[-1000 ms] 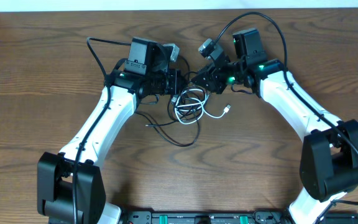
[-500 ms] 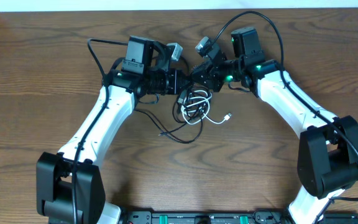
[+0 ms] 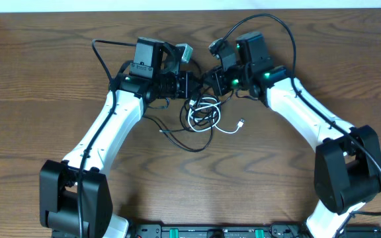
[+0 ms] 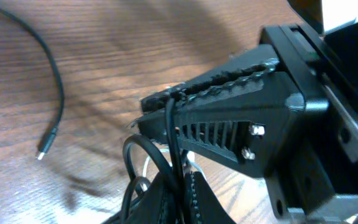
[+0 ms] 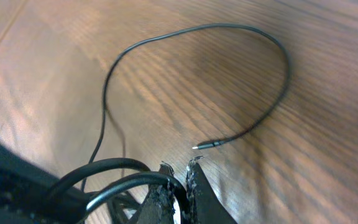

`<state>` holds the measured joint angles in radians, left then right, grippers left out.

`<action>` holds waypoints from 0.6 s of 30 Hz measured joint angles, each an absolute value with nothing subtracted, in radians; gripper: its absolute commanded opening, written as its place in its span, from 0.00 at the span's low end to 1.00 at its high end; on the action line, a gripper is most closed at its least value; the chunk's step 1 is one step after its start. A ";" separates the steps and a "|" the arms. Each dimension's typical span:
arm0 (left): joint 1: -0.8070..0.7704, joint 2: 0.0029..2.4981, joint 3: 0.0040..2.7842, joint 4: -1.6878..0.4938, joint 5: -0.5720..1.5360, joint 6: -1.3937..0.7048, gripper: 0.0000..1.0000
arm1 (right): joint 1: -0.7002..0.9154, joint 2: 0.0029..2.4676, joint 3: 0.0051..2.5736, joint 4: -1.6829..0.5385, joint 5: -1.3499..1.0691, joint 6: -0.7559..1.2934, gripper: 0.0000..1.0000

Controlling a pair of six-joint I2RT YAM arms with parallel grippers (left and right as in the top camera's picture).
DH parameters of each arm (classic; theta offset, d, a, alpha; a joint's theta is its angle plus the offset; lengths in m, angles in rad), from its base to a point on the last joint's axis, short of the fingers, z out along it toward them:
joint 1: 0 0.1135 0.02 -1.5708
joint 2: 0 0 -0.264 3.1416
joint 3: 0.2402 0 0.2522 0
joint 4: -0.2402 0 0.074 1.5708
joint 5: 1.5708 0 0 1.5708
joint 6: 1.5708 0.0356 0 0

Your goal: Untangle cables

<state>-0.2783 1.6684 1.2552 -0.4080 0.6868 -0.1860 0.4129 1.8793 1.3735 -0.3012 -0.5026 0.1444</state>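
Observation:
The cables lie as a small tangle point(image 3: 204, 111) on the wooden table between my two grippers. The white cable point(image 3: 227, 129) trails right to a small plug. A tail of the black cable point(image 3: 190, 147) curves toward the front. My left gripper point(image 3: 192, 86) is shut on a black strand at the tangle's top, and the left wrist view shows the black cable point(image 4: 169, 134) running into the left gripper point(image 4: 182, 190). My right gripper point(image 3: 211, 80) faces it closely. In the right wrist view the right gripper point(image 5: 179, 174) is shut on a black cable point(image 5: 123, 183) loop, and a free black length point(image 5: 278, 56) ends in a plug.
The dark ribbed finger of the right gripper point(image 4: 229, 118) fills the left wrist view, almost touching my left jaws. Thick black arm wires point(image 3: 283, 33) arc over the right arm. The table's far edge point(image 3: 190, 8) runs well behind both grippers.
The right gripper has shut on a black strand and shifted slightly left and back, closer to the left gripper. The tangle lies about where it did.

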 measured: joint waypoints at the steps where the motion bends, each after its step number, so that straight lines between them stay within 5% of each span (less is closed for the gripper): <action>1: -0.279 1.669 1.256 -0.406 0.681 -0.186 0.08 | 0.421 1.874 1.374 -0.308 -0.470 0.178 0.01; 10: -0.292 1.668 1.256 -0.443 0.681 -0.186 0.07 | 0.450 1.834 1.374 -0.453 -0.040 0.403 0.01; 18: -0.297 1.668 1.256 -0.452 0.594 -0.191 0.07 | 0.440 1.823 1.374 -0.440 0.079 0.419 0.01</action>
